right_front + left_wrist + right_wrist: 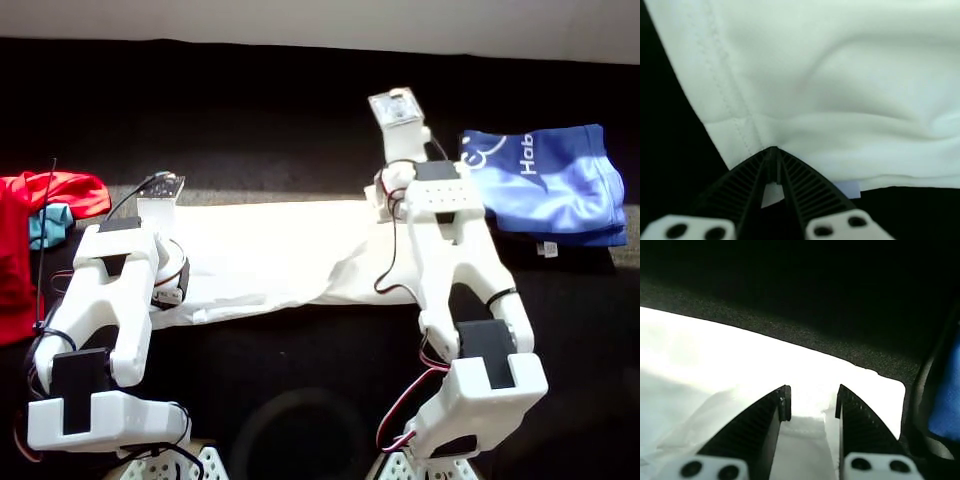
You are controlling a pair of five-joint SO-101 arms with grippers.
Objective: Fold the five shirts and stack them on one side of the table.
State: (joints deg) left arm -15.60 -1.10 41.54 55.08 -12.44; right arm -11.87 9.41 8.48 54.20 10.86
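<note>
White shirt [270,250] spread across the black bench [250,110]. Left tool [772,152] clamped on its hem; right tool [812,399] open over its far edge. High view adds a blue shirt [550,185] and a red shirt [20,240] at opposite ends.

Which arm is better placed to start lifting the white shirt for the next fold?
Probably left: the left gripper is shut on the hem of the white shirt, while the right gripper sits open over the other end, gripping nothing.
</note>
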